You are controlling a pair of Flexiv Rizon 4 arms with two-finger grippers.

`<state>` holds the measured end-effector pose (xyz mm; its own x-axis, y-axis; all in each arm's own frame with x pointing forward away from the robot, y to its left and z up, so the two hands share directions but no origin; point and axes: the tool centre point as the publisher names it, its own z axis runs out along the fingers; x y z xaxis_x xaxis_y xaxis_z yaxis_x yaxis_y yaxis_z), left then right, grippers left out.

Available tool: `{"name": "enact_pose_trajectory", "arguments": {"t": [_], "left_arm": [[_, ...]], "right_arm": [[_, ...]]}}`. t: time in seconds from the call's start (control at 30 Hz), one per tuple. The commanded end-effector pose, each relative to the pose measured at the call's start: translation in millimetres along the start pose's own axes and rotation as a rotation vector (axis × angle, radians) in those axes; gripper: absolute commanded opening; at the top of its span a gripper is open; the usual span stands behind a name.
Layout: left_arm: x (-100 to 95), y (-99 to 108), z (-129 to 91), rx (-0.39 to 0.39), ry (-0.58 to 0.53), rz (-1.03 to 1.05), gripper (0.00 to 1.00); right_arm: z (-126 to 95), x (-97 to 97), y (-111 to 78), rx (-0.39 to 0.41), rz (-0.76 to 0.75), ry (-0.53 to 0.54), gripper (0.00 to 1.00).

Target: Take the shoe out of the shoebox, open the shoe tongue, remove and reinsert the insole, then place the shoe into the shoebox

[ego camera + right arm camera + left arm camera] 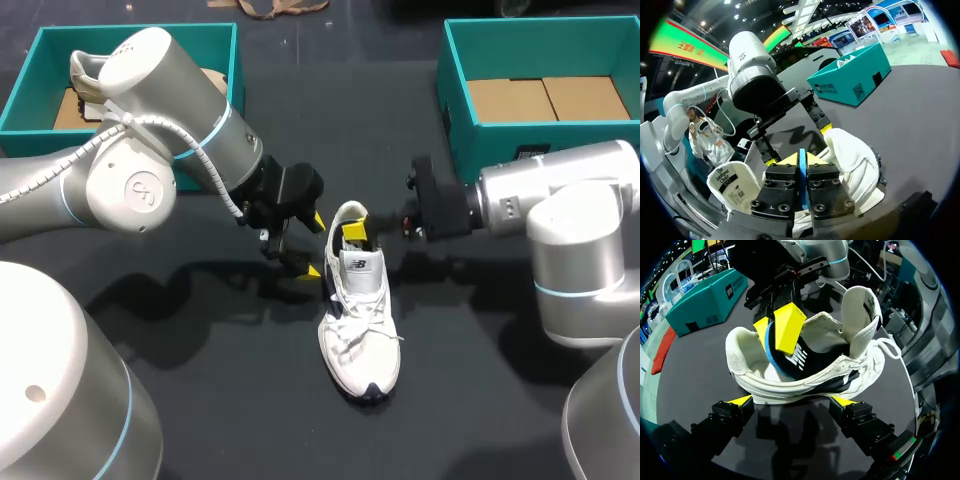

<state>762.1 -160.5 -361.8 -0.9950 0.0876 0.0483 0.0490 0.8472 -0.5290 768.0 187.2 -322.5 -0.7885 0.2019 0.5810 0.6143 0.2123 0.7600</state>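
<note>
White shoe (pixel 358 320) mid-worktop (pixel 240 420), right pincer (pixel 353 231) clamped on the insole (pixel 805 360) at its heel opening, left pincer (pixel 315 246) apart just beside it.

white shoe (pixel 360 320) upright on table (pixel 240 400), tongue (pixel 860 315) raised, blue-edged insole (pixel 799 360) partly out

Shoe (pixel 360 320) tongue (pixel 361 264): logo patch on its front, head view. The tongue's inner side carries a white label (pixel 734 186) with several lines of dark print, right wrist view. Insole (pixel 801 359): white striped logo on black, left wrist view. Left box (pixel 850 80): dark lettering and a QR-type square on its side wall. Right box (pixel 702 305): two small dark labels on its wall, too small to read. Left arm (pixel 135 150): round emblem on joint cap.
</note>
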Motion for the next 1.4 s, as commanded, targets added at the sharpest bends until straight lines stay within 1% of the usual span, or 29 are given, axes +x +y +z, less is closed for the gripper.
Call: {"name": "enact_pose_trajectory", "arguments": {"t": [0.03, 0.13, 0.23, 0.27, 0.3, 0.33, 0.37, 0.4, 0.47, 0.53, 0.6, 0.77, 0.97, 1.13, 1.23, 1.33, 1.4], "left_arm": [[0.1, 0, -1, -0.001, 0.001, 0.001, 1.0], [0.1, 0, -1, -0.001, 0.001, 0.001, 1.0], [0.1, 0, -1, -0.001, 0.001, 0.001, 1.0], [0.1, 0, -1, -0.001, 0.001, 0.001, 1.0], [0.1, 0, -1, -0.001, 0.001, 0.001, 1.0], [0.1, 0, -1, -0.001, 0.001, 0.001, 1.0], [0.1, 0, -1, -0.001, 0.001, 0.001, 1.0], [0.1, 0, -1, -0.001, 0.001, 0.001, 1.0], [-1.3, -3, -7, 0.01, -0.003, 0.01, 1.0], [-2.2, -3, -11, 0.007, -0.009, 0.02, 1.0], [-2.9, -2, -16, 0.003, -0.012, 0.025, 1.0], [-3.1, 0, -25, 0.001, -0.01, 0.032, 1.0], [-4.5, 3, -32, -0.007, 0.002, 0.039, 1.0], [-7.3, 7, -42, -0.035, 0.007, 0.061, 1.0], [-11.3, 12, -52, -0.056, 0.02, 0.077, 1.0], [-16.8, 19, -68, -0.067, 0.066, 0.108, 1.0], [-20.8, 23, -80, -0.078, 0.097, 0.135, 1.0]], "right_arm": [[10, -6.7, -14.0, 0.009, 0.022, 0.006, 0.0], [11, -4.8, -23.0, 0.012, 0.044, 0.006, 0.0], [9, 2.5, -21.9, 0.017, 0.039, -0.014, 0.0], [8, 6.3, -19.1, 0.017, 0.029, -0.02, 0.08], [6, 10.3, -15.2, 0.019, 0.015, -0.029, 0.33], [5, 12.7, -12.5, 0.022, 0.005, -0.034, 0.41], [4, 13.9, -11.1, 0.025, 0.0, -0.037, 0.46], [3, 16.1, -8.2, 0.033, -0.011, -0.045, 0.6], [2, 19.0, -4.2, 0.043, -0.022, -0.054, 0.71], [0, 21.2, -0.9, 0.053, -0.03, -0.062, 0.76], [-3, 22.8, 1.6, 0.061, -0.035, -0.068, 0.84], [-11, 24.1, 6.3, 0.086, -0.034, -0.099, 0.89], [-20, 23.5, 11.7, 0.124, -0.031, -0.132, 0.89], [-29, 20.7, 17.5, 0.176, -0.016, -0.165, 0.85], [-36, 17.9, 21.0, 0.213, -0.002, -0.187, 0.85], [-47, 13.7, 24.8, 0.248, 0.016, -0.203, 0.84], [-55, 10.0, 28.3, 0.297, 0.039, -0.215, 0.83]]}}
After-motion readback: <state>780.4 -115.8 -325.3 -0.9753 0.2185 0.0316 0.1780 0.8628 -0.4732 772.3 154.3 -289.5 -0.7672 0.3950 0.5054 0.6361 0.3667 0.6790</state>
